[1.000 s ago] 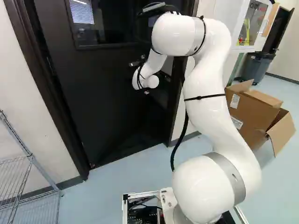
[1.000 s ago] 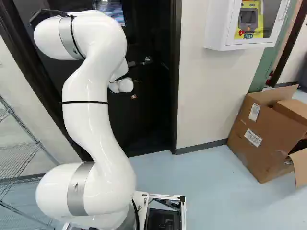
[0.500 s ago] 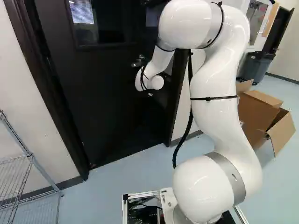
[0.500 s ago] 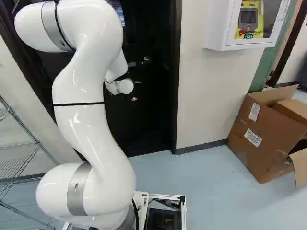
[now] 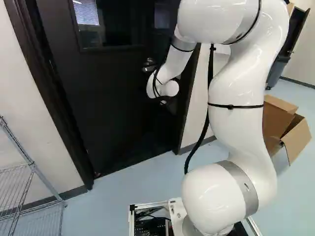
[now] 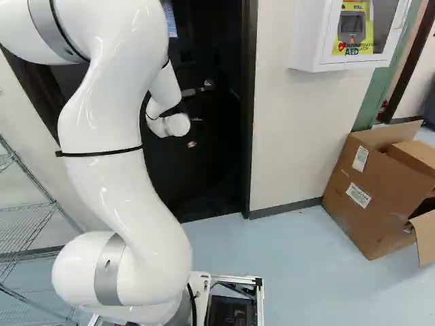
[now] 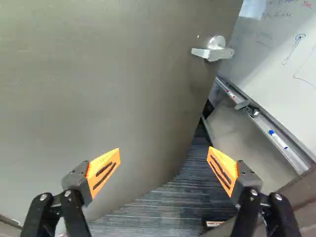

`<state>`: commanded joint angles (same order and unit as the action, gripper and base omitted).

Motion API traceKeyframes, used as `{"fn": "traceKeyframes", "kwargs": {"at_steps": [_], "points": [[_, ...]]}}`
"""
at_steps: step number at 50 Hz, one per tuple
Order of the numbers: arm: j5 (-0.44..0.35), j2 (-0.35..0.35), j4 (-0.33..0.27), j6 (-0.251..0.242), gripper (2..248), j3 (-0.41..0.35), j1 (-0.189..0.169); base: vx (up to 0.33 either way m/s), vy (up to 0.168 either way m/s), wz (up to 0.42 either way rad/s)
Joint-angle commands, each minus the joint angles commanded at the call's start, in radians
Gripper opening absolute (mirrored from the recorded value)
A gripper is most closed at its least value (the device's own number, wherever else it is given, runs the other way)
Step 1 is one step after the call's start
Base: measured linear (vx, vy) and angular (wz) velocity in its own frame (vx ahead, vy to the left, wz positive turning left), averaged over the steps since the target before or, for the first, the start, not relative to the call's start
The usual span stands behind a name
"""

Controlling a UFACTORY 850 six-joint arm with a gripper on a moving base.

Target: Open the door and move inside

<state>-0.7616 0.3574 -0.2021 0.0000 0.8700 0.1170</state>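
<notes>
And the door [image 7: 98, 89] is seen right ahead of the tool [image 7: 163, 160], hung in its dark frame [image 6: 249, 122] and already ajar, with carpet [image 7: 158, 210] and a whiteboard [image 7: 276, 49] shown past its free edge. The tool is spread wide, nothing held. A heavy, rigid door is to be expected here, slow to start, perhaps resisted by a closer. The lever [image 7: 212, 53] is best left ungripped: its smooth metal could slip, and no latch seems caught. Steady pressure is better put on the flat face near that free edge, where most leverage is given.
</notes>
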Motion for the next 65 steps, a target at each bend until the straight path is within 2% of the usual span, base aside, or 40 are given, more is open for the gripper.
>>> {"fn": "traceKeyframes", "kwargs": {"at_steps": [37, 65], "points": [[0.000, -0.171, 0.000, 0.000, 247, -0.200, -0.056, 0.000, 0.000, 0.000], [0.000, -0.311, 0.000, 0.000, 247, -0.353, -0.082, 0.000, 0.000, 0.000]]}}
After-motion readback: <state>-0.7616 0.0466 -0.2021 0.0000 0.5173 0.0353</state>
